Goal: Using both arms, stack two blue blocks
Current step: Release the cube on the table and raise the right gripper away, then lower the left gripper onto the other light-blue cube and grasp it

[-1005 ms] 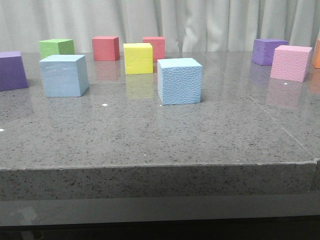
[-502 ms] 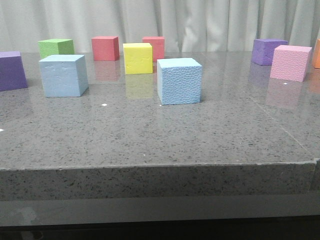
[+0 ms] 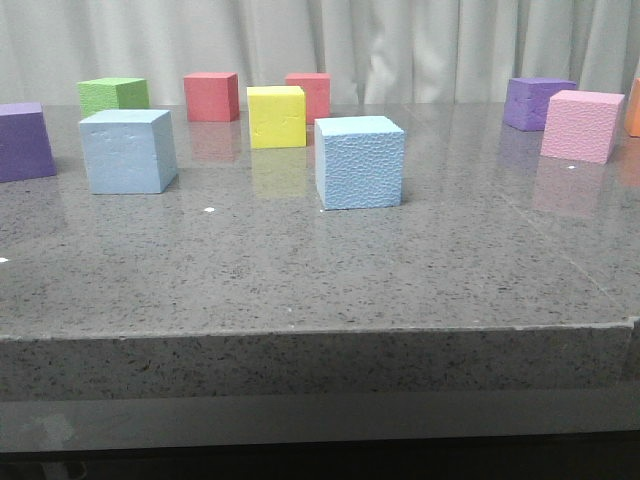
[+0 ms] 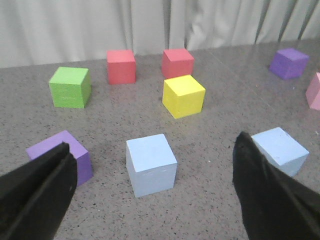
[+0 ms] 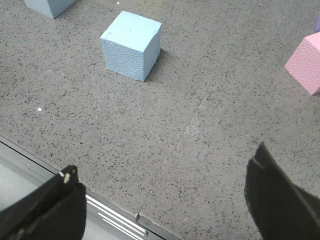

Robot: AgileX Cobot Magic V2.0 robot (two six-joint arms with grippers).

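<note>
Two sky-blue blocks stand apart on the grey table. The smoother blue block (image 3: 128, 150) is at the left, the pebbly blue block (image 3: 360, 162) near the middle. Neither arm shows in the front view. In the left wrist view my left gripper (image 4: 153, 143) is open and empty, above and short of the smoother block (image 4: 151, 164); its right finger hides part of the pebbly block (image 4: 282, 149). In the right wrist view my right gripper (image 5: 165, 160) is open and empty over the table's front edge, well short of the pebbly block (image 5: 131, 45). A corner of the smoother block (image 5: 50, 6) shows too.
A yellow cube (image 3: 276, 116), two red cubes (image 3: 211, 96) (image 3: 312, 92) and a green cube (image 3: 113, 95) stand at the back. A purple cube (image 3: 24, 140) is at far left. A purple cube (image 3: 537, 103) and a pink cube (image 3: 580, 125) are at right. The table's front edge (image 3: 320, 335) is near.
</note>
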